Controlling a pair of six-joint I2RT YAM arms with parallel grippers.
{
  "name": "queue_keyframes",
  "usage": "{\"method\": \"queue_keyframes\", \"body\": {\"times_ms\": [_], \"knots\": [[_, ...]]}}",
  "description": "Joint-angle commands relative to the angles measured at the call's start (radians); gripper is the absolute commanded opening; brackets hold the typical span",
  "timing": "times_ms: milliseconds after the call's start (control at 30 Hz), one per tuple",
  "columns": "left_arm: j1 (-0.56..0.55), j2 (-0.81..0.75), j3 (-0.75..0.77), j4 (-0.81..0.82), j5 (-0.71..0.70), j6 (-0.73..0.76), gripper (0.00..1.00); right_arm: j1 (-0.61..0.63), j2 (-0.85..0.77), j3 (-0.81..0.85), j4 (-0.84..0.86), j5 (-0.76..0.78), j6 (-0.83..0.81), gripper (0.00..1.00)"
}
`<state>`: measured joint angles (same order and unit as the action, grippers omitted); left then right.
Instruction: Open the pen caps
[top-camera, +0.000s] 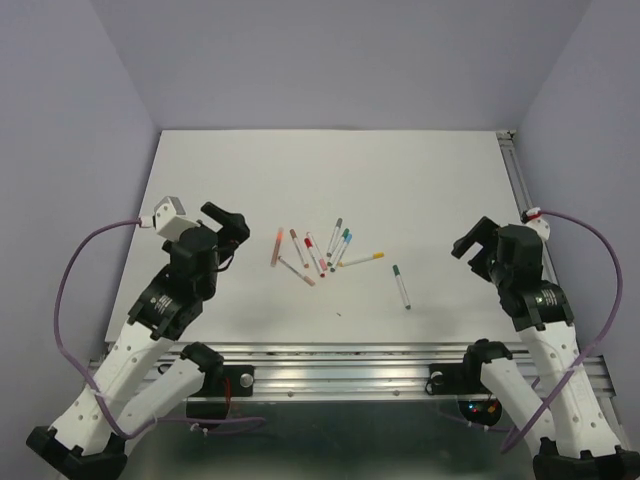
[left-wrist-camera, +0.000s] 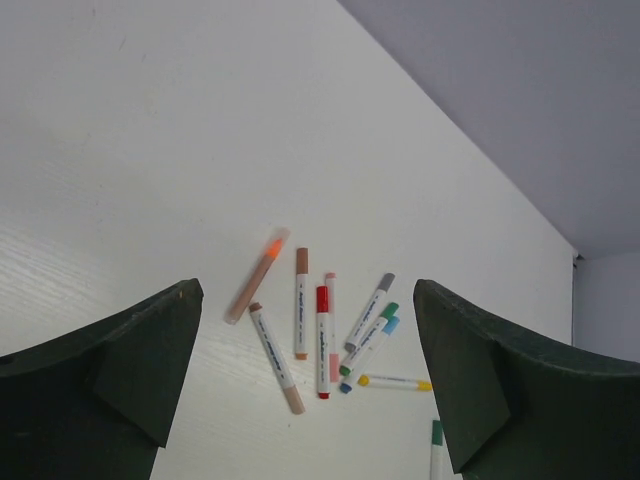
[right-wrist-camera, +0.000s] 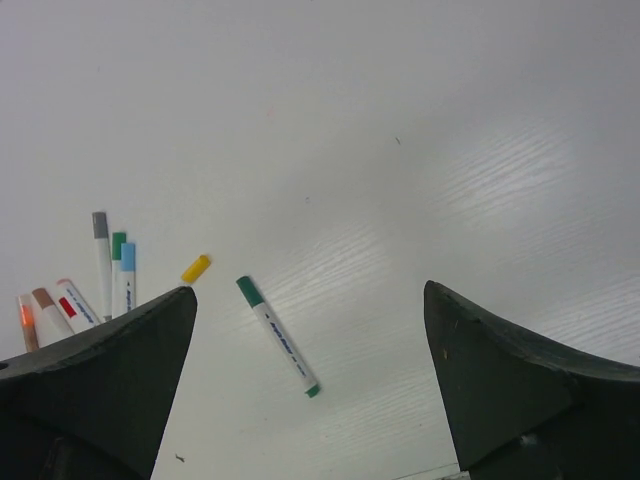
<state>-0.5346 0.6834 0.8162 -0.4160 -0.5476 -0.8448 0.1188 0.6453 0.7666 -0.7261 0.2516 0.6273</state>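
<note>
Pen caps (left-wrist-camera: 322, 298) fitted on pens (top-camera: 320, 255), lying mid-table on white table (top-camera: 200, 160): about nine clustered, one green-capped pen (top-camera: 401, 286) apart to the right. Flanked by left gripper (top-camera: 235, 225) and right gripper (top-camera: 468, 245), both spread wide, holding nothing. Two purple cables (top-camera: 70, 270).

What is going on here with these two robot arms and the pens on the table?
Nothing is being handled yet. The left hand and the right hand are both open and empty above the white table. A cluster of slim white plastic marker pens lies between them, and one green-capped pen lies apart, nearer the right hand. The small coloured plastic caps all appear to be on.
</note>
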Motion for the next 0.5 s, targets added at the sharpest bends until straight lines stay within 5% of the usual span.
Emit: {"method": "queue_keyframes", "body": {"times_ms": [0,133,467], "knots": [[0.002,-0.036,-0.018,0.036,-0.06,-0.01,0.99,-0.005,-0.01,0.111,-0.001,0.045,-0.001,1.0],[0.002,-0.048,-0.026,0.051,-0.057,0.001,0.99,-0.005,0.001,0.123,0.028,0.026,-0.015,1.0],[0.002,0.027,-0.06,0.106,0.0,0.046,0.99,-0.004,0.045,-0.035,0.24,-0.408,-0.046,1.0]]}}
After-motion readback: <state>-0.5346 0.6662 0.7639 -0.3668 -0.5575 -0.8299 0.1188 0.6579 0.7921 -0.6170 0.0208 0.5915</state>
